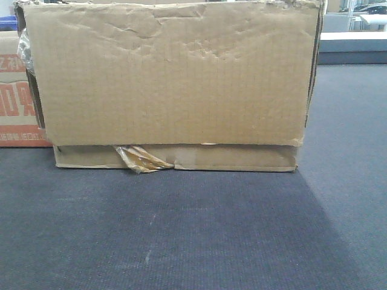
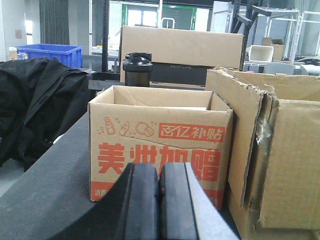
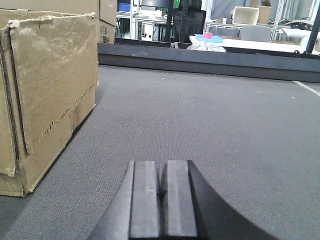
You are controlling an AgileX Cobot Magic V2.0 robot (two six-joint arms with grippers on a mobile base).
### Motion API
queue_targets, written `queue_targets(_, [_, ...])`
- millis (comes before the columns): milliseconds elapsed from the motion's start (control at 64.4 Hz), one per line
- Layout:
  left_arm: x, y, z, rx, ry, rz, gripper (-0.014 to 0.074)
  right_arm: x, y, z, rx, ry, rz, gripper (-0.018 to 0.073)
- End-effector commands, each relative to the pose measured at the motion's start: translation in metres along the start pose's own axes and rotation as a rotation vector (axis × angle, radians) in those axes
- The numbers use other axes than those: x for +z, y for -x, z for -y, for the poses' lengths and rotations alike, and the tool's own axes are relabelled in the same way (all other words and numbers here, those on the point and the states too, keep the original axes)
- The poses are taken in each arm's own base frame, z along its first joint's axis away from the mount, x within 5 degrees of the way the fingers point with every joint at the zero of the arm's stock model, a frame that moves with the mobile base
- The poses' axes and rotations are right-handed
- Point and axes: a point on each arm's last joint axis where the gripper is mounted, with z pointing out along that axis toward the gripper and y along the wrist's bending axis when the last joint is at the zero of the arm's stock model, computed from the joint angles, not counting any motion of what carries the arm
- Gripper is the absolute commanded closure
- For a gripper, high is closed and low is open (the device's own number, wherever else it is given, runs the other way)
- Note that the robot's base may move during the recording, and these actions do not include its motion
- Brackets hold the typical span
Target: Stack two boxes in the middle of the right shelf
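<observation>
In the front-facing view, the large box (image 1: 172,72) fills the frame from 9 to 3 o'clock, its face dented and wrinkled toward 12. Its flap is folded down, and its lower wall shows just under it. A strip of yellowish tape (image 1: 142,159) peels off that wall toward 7 o'clock. The box rests on the grey mat (image 1: 181,241). At 9 o'clock the printed box (image 1: 12,103) peeks out from behind the large one.

From the left wrist, we see the left gripper (image 2: 159,172) at 6 o'clock, its two pads pressed together with nothing between them. Dead ahead stands the printed box (image 2: 160,145), open on top. The large box (image 2: 280,160) is just beside it at 3 o'clock. A black jacket (image 2: 35,115) lies at 9 and a blue crate (image 2: 50,52) at 10.

From the right wrist, the right gripper (image 3: 162,170) at 6 o'clock is likewise closed tight and empty. The large box (image 3: 50,85) stands at 9 o'clock on the grey mat (image 3: 210,120).
</observation>
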Motion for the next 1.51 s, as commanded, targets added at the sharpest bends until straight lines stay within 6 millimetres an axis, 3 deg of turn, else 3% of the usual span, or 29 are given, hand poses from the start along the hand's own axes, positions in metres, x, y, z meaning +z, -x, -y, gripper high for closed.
queue_targets(0, [0.0,0.005,0.0,-0.004,0.003,0.031,0.0708,0.0,0.002,0.0,0.0,-0.006,0.022,0.0721])
queue_targets(1134, [-0.001,0.013,0.0,-0.006,0.003,0.108,0.0708,-0.001,0.01,0.001,-0.001,-0.012,0.111,0.0721])
queue_targets(1274, [-0.005,0.041,0.001,-0.006,0.0,0.182,0.0708,-0.001,0.011,0.001,-0.001,-0.013,0.123,0.0721])
queue_targets(1367, [-0.012,0.071,0.002,0.021,-0.002,0.243,0.0708,-0.004,0.027,0.001,-0.001,-0.014,0.17,0.0721])
queue_targets(1491, [-0.009,0.121,0.004,0.085,0.009,0.189,0.0706,-0.013,0.055,0.002,-0.001,-0.015,0.228,0.0721])
